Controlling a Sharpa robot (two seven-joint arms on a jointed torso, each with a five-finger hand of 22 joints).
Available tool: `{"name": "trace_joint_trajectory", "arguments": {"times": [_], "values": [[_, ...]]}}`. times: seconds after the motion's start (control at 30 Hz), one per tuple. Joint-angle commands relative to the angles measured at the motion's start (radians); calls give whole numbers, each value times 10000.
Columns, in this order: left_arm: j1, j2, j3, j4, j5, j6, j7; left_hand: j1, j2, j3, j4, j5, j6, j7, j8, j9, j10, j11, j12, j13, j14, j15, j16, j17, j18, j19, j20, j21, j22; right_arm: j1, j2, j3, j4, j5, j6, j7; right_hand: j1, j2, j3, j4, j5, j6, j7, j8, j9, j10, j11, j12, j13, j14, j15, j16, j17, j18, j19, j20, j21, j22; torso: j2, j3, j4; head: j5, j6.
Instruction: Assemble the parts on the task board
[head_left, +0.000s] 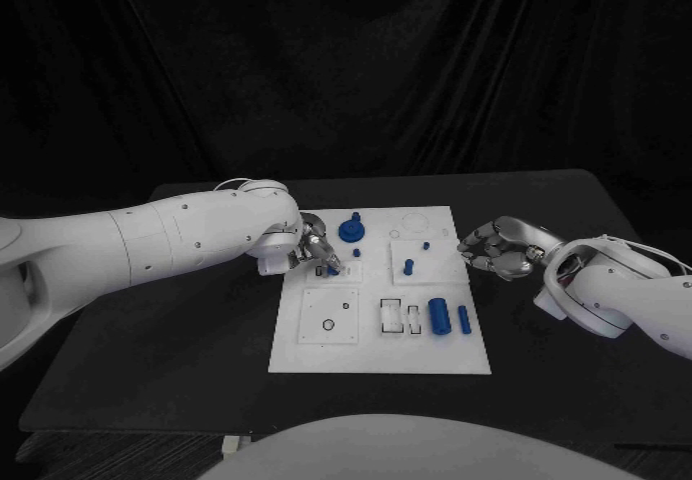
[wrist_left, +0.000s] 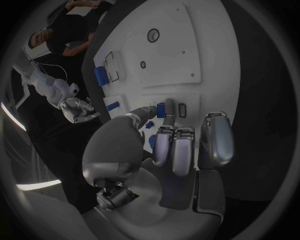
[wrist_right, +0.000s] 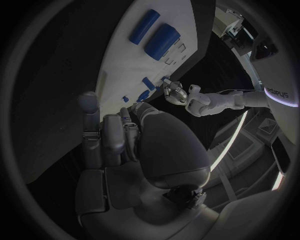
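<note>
Risk noted first: the small blue part (head_left: 333, 268) at the tips of the left hand (head_left: 306, 247) could slip or tilt if the pinch is light, and it would then jam against its seat in the white rectangular task board (head_left: 325, 355). A second risk is that the round blue knob-shaped part (head_left: 352, 231), standing just beyond the fingers, could be knocked by them.

Left fingers (wrist_left: 169, 111): drawn together over the board's upper left area; the small part appears to be pinched, though contact is not fully clear.

Right hand (head_left: 495, 251): fingers (wrist_right: 114, 142) curled in, nothing held, hovering just off the board's right edge. Two blue cylinders (head_left: 438, 316) lie on the board nearer the robot than that hand.
</note>
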Motion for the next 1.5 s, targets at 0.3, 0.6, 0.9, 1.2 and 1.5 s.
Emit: {"name": "trace_joint_trajectory", "arguments": {"times": [0.3,0.6,0.9,1.2,1.5], "values": [[-89,25,-22,-66,33,186,-4,-919,252,-854,328,-2681,12,18,-140,-199,536,123,-74,2080,907,138,-89,2410,-1,-120,90,-175,1718,-28,20,6,-19,-10,68,-126,101,-30,46,-11,31,56,-9,-64,-10,-67,7,-38,591,-40,59,-69,-12,189,10,0,-36,554,7,8,-3,1,-2],[-103,46,-22,-112,33,234,-18,-1118,305,-1455,609,-3091,28,40,-194,-293,521,151,-91,2075,896,164,-102,2394,8,-138,117,-218,1709,-39,41,6,-35,-10,67,-115,101,-33,57,-15,31,55,-7,-67,-11,-68,8,-39,590,-40,60,-69,-12,191,6,0,-55,551,3,6,-1,-14,-2],[-111,63,-22,-159,33,226,-53,-1159,350,-1611,689,-3195,62,32,-179,-296,522,147,-86,2078,899,163,-98,2399,9,-139,120,-224,1708,-61,51,6,-47,-10,87,-107,101,-33,57,-15,31,55,-7,-67,-11,-68,8,-39,590,-40,60,-69,-12,191,6,0,-55,551,2,7,2,11,-2],[-117,40,-21,-164,33,89,-89,-1464,551,-2085,1128,-3489,247,-34,-32,-213,567,95,1,2114,942,124,-37,2468,-10,-66,92,-116,1739,-79,42,6,-50,-10,101,-98,101,-33,57,-15,31,55,-7,-67,-11,-68,8,-39,590,-40,60,-69,-12,191,6,0,-55,551,2,6,5,35,-2],[-42,-253,-16,189,31,-659,102,-1965,362,-3160,1799,-3945,343,-84,133,-83,604,46,53,2130,973,73,4,2515,-27,3,41,-38,1760,-82,-39,6,-11,-10,90,-115,101,-33,57,-15,31,55,-7,-67,-11,-68,8,-39,590,-40,60,-69,-12,191,6,0,-55,551,-2,6,23,-23,-2]]}}
